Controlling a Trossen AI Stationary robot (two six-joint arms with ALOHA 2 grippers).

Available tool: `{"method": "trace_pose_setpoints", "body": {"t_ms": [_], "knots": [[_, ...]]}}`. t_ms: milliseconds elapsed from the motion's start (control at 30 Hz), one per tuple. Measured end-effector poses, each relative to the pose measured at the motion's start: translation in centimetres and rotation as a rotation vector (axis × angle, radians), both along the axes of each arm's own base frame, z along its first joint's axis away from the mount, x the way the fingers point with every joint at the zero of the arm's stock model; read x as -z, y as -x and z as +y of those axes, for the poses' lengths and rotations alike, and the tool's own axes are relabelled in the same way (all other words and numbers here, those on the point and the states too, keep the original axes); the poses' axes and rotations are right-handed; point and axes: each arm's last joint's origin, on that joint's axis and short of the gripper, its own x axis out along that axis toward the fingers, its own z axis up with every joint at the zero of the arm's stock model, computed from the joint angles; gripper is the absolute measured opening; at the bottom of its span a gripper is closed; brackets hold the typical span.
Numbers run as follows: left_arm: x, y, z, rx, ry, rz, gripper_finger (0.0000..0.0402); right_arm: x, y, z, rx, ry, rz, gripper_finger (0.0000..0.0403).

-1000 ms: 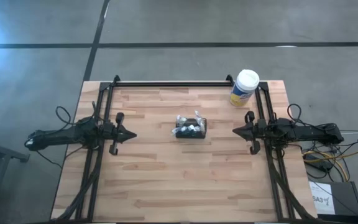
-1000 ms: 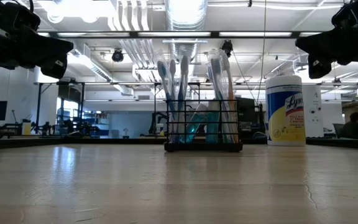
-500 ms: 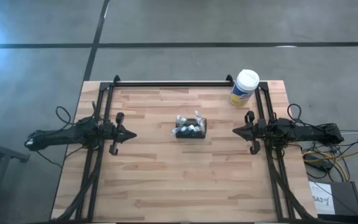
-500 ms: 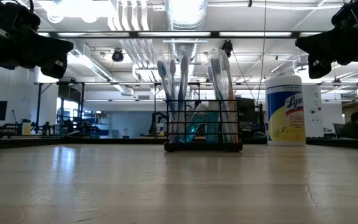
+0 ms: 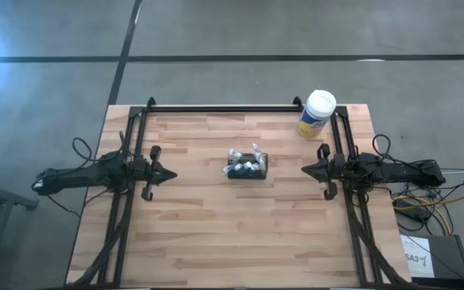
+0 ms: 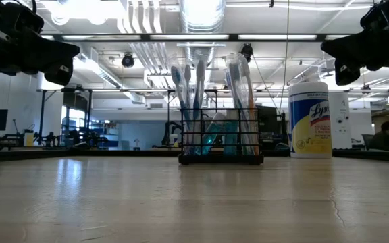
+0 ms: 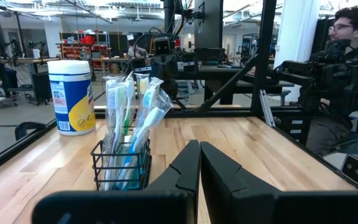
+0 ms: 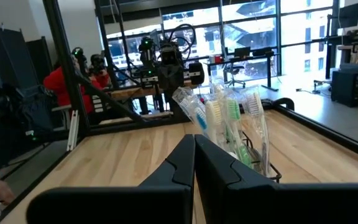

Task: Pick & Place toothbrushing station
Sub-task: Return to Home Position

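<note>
The toothbrushing station (image 5: 247, 167), a small black mesh caddy holding several toothbrushes, stands on its base at the middle of the wooden table (image 5: 216, 234); it also shows upright in the low view (image 6: 221, 135) and in both wrist views (image 7: 123, 165) (image 8: 244, 146). My left gripper (image 5: 170, 173) hovers shut at the table's left side, pointing level toward the caddy and well apart from it (image 7: 199, 163). My right gripper (image 5: 306, 169) hovers shut at the right side, likewise pointing at the caddy from a distance (image 8: 194, 155).
A round white-lidded canister with a yellow label (image 5: 317, 113) stands at the table's far right corner (image 6: 310, 119). A black frame rail (image 5: 224, 108) runs along the far edge and down both sides. A seated person (image 7: 344, 74) shows beyond the table.
</note>
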Motion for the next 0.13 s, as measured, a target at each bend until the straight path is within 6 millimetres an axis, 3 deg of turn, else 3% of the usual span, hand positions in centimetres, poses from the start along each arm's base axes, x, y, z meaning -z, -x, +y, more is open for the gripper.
{"method": "trace_pose_setpoints", "body": {"t_ms": [133], "knots": [[0.00,0.00,0.00,0.000,0.000,0.000,0.0016,0.00,0.00,0.00,0.000,0.000,0.000,0.0008]]}}
